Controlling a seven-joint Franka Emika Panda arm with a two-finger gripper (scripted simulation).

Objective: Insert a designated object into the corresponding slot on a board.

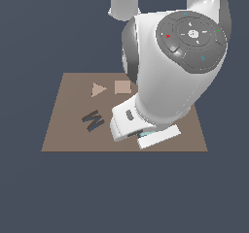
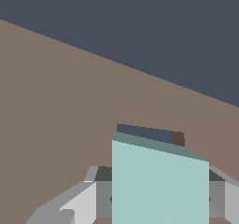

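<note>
Just beyond the block (image 2: 158, 181), clamped in the pincer (image 2: 158, 197), sits the slot (image 2: 147, 133). Block's leading edge nearly meets it, approx. aligned w/ the hole.

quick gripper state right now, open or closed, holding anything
gripper: closed on the pale teal block, one finger on each side, held low over the brown board right by the dark square slot.

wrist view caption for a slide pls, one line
Gripper shut on the pale teal block, held low over the brown board at the edge of a dark slot.
</note>
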